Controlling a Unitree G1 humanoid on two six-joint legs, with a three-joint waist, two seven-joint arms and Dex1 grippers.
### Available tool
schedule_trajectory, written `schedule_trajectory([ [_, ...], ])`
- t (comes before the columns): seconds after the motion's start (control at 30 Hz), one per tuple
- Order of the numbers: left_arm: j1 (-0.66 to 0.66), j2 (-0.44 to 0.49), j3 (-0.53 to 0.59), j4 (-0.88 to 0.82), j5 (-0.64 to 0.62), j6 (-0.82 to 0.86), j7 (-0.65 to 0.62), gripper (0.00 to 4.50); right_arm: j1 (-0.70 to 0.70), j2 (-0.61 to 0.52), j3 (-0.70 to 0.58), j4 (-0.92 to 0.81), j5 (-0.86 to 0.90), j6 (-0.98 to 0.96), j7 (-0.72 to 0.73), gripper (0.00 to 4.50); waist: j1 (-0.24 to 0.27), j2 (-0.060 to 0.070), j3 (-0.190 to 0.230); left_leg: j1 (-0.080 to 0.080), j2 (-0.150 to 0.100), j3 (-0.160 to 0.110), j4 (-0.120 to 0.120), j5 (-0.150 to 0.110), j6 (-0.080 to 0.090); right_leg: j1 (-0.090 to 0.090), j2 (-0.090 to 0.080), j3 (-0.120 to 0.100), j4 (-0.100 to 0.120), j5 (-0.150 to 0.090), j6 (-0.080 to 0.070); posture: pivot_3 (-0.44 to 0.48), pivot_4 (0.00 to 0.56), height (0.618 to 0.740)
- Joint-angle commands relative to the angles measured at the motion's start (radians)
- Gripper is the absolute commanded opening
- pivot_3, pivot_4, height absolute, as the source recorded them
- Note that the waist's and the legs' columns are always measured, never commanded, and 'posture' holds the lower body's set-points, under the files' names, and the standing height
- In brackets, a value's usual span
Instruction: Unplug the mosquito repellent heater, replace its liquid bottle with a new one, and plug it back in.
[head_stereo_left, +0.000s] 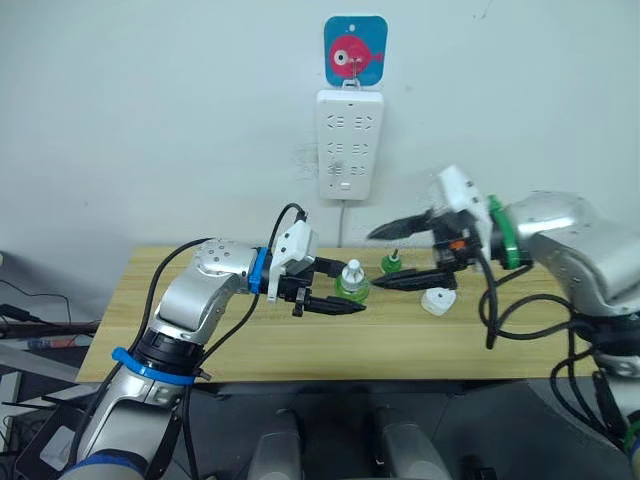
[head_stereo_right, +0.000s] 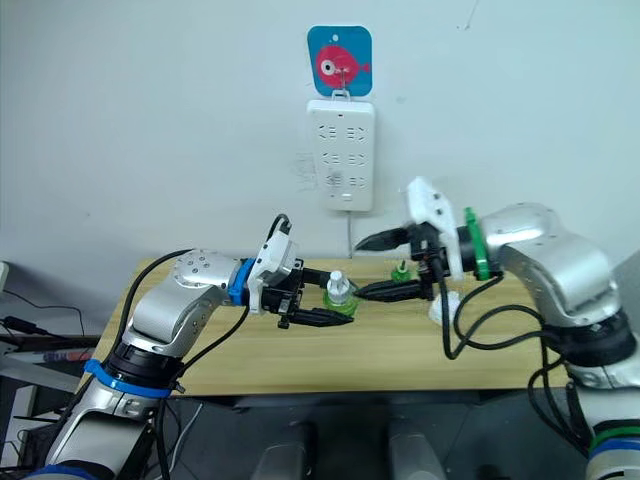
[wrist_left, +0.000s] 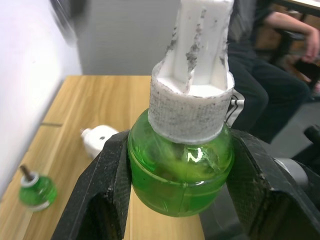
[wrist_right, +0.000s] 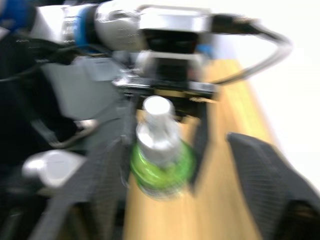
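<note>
Left wrist view gives the key relation: the left gripper (head_stereo_left: 335, 300) has its two black fingers clamped on the round belly of the green liquid bottle (wrist_left: 179, 165), whose white capped neck stands upright between them. From the head views the right gripper (head_stereo_left: 400, 255) faces it from the robot's right, jaws spread wide and holding nothing, just beside the bottle and level with its cap — the nearer free hand for the cap. The mosquito repellent heater (head_stereo_left: 438, 301) lies unplugged on the wooden table (head_stereo_left: 300, 350) under the right forearm, well below the wall power strip (head_stereo_left: 350, 143). A second green bottle (head_stereo_left: 392, 263), its wick bare, stands behind toward the wall. The likely next move is a short sideways reach — open tabletop lies toward the front edge.
</note>
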Motion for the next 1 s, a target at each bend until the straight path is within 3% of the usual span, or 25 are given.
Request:
schedule_trajectory([
  [0.03, 0.003, -0.041, 0.034, -0.002, 0.018, -0.041, 0.086, 2.28, 0.115, 0.047, -0.142, -0.231, 0.077, 0.083, -0.210, 3.96, -0.001, 0.000, 0.000, 0.000, 0.000, -0.001, 0.000, 0.000, 0.000, 0.000, 0.000, 0.000, 0.000, 0.000, 0.001, -0.059, 0.163, 0.740],
  [0.17, -0.008, -0.088, 0.038, 0.034, 0.055, -0.076, 0.164, 2.28, 0.265, 0.193, -0.097, -0.438, -0.011, 0.123, -0.521, 3.96, -0.010, 0.000, 0.000, 0.000, 0.001, -0.002, 0.000, 0.000, 0.000, 0.000, 0.001, -0.001, 0.001, -0.002, 0.003, -0.075, 0.166, 0.740],
  [0.27, -0.017, -0.111, 0.028, 0.037, 0.062, -0.074, 0.185, 2.28, 0.304, 0.312, 0.018, -0.457, -0.119, 0.138, -0.713, 3.96, -0.019, 0.001, 0.000, 0.000, 0.001, -0.002, 0.000, 0.000, 0.000, 0.000, 0.002, 0.000, 0.002, -0.002, 0.004, -0.100, 0.169, 0.740],
  [0.43, -0.020, -0.140, 0.019, 0.017, 0.059, -0.059, 0.206, 2.28, 0.277, 0.389, 0.126, -0.367, -0.249, 0.065, -0.804, 3.96, -0.026, 0.001, -0.001, 0.000, 0.000, -0.001, 0.000, 0.000, 0.000, 0.000, 0.001, 0.001, 0.000, -0.002, 0.004, -0.108, 0.168, 0.740],
  [0.47, -0.019, -0.142, 0.018, 0.009, 0.057, -0.053, 0.209, 2.28, 0.276, 0.395, 0.130, -0.352, -0.260, 0.054, -0.805, 3.79, -0.026, 0.001, -0.001, 0.000, 0.000, 0.000, 0.000, 0.000, 0.000, 0.000, 0.001, 0.001, 0.000, -0.002, 0.004, -0.105, 0.168, 0.740],
  [0.53, -0.015, -0.145, 0.018, -0.006, 0.051, -0.041, 0.212, 2.28, 0.279, 0.401, 0.130, -0.338, -0.261, 0.036, -0.791, 3.42, -0.028, 0.001, -0.001, 0.000, 0.000, 0.000, -0.001, 0.000, 0.000, 0.000, 0.001, 0.001, 0.000, -0.002, 0.003, -0.098, 0.168, 0.740],
  [0.73, 0.001, -0.125, 0.025, -0.065, 0.030, 0.016, 0.202, 2.28, 0.291, 0.367, 0.108, -0.318, -0.189, -0.008, -0.656, 1.29, -0.032, 0.001, -0.001, 0.000, 0.000, -0.001, -0.001, 0.000, 0.000, 0.000, 0.001, 0.001, 0.000, -0.002, 0.003, -0.074, 0.167, 0.740],
  [0.77, 0.004, -0.121, 0.028, -0.075, 0.026, 0.025, 0.199, 2.28, 0.285, 0.352, 0.103, -0.304, -0.170, -0.022, -0.610, 1.11, -0.032, 0.001, -0.001, 0.000, 0.000, -0.001, -0.001, 0.000, 0.000, 0.000, 0.001, 0.000, 0.000, -0.002, 0.003, -0.071, 0.168, 0.740],
  [0.87, 0.013, -0.092, 0.033, -0.107, 0.000, 0.064, 0.168, 2.28, 0.228, 0.270, 0.090, -0.206, -0.119, -0.093, -0.399, 1.13, -0.032, 0.001, -0.001, 0.000, 0.000, -0.001, -0.001, 0.000, 0.000, 0.001, 0.001, 0.000, 0.000, -0.002, 0.004, -0.061, 0.170, 0.740],
  [1.0, 0.042, 0.036, -0.009, -0.161, -0.030, 0.078, -0.009, 2.28, 0.053, 0.141, 0.160, 0.059, -0.123, -0.241, -0.007, 1.13, -0.034, 0.001, 0.000, 0.002, 0.000, 0.000, -0.001, 0.000, 0.000, 0.001, 0.001, 0.000, 0.000, -0.003, 0.004, -0.042, 0.176, 0.740],
])
